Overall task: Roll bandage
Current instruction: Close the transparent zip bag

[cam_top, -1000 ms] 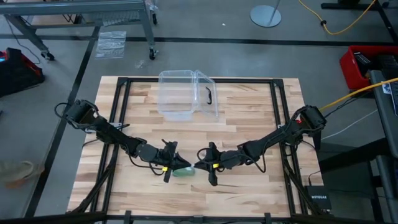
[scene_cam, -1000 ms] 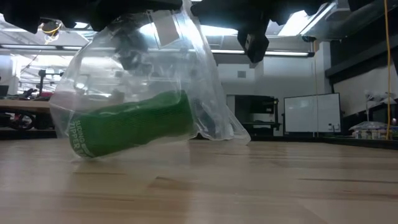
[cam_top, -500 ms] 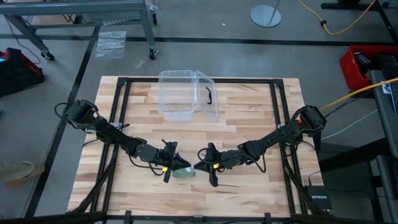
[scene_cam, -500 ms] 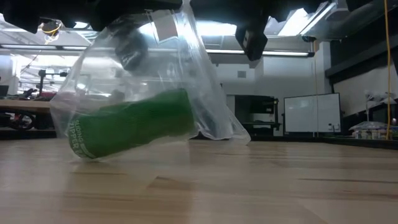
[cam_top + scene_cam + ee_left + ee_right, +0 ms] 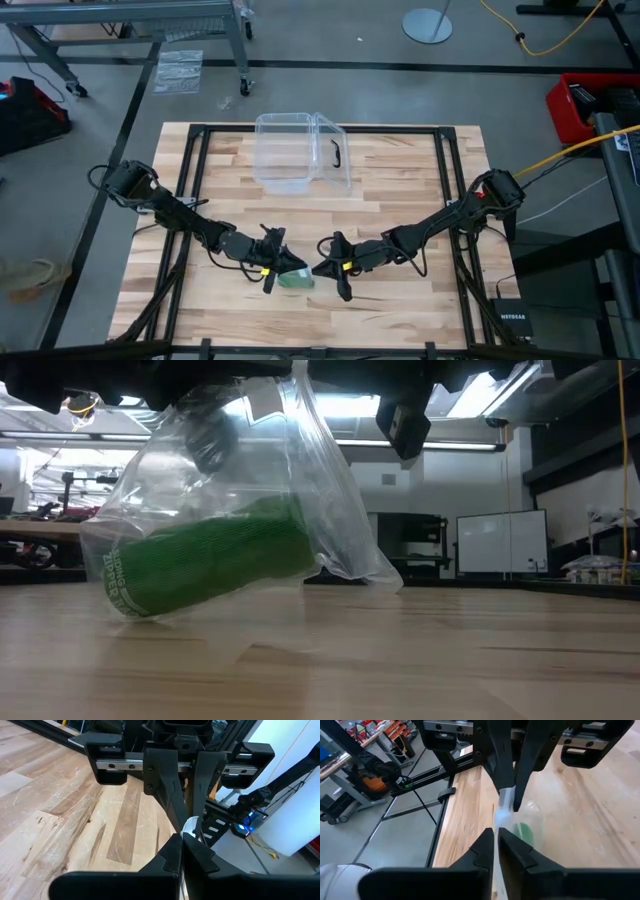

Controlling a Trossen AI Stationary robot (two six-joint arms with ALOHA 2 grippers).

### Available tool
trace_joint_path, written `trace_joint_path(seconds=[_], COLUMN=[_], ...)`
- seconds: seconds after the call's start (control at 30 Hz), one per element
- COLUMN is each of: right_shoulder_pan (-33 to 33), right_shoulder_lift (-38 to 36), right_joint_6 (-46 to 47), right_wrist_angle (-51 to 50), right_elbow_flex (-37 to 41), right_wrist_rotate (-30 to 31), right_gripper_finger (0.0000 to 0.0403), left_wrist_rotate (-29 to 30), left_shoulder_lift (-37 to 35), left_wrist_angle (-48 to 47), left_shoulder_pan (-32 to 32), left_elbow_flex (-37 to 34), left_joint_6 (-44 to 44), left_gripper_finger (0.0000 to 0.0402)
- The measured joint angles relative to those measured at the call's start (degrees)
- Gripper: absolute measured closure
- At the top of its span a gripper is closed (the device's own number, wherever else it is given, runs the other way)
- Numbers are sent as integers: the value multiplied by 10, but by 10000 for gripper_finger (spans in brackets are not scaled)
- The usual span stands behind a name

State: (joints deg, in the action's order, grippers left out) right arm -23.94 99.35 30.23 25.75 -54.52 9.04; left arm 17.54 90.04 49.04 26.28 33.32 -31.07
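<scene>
The bandage is a stubby green roll lying tilted inside a clear plastic bag. In the high view the bag hangs between my two grippers near the table's front middle. My left gripper and my right gripper face each other, both shut on the bag's upper edge. The roll also shows in the right wrist view. The roll's lower end is down at the table top; whether it touches, I cannot tell. My left gripper pinches the bag's white upper edge strip between its two fingers, coming level from the table's left. The bag hangs below. My right gripper pinches the same upper edge between its two fingers, coming level from the table's right, close against the left gripper's fingers. The bag hangs below with the roll in it.
A clear plastic box with a black handle stands at the table's far middle. A black frame runs around the table top. Bare wood lies to the left and right of the grippers.
Both grippers stay shut on the bag's top. The bag has swayed a little, and the roll inside has tipped slightly steeper, its high end rising.
</scene>
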Motion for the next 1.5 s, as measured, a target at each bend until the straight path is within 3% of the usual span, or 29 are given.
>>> trace_joint_path(seconds=[0.23, 0.47, 0.7, 1.03, 1.5], right_shoulder_pan=[0, 0, 0, 0, 0], right_shoulder_lift=[15, 17, 17, 17, 17], right_joint_6=[45, 24, 6, 6, 8], right_wrist_angle=[-2, 3, -3, -3, 12], right_elbow_flex=[0, 0, 0, 0, 0], right_wrist_rotate=[-23, -7, -1, -1, 20], right_gripper_finger=[290, 212, 206, 206, 206], left_wrist_rotate=[0, 0, -10, -27, -26], left_shoulder_lift=[0, 0, 0, 0, 0], left_wrist_angle=[0, -2, -6, -57, -29], left_shoulder_pan=[0, 0, 0, 21, 5], left_elbow_flex=[0, 0, 0, 0, 0], left_joint_6=[0, 0, -6, -91, -58], left_gripper_finger=[401, 401, 401, 401, 401])
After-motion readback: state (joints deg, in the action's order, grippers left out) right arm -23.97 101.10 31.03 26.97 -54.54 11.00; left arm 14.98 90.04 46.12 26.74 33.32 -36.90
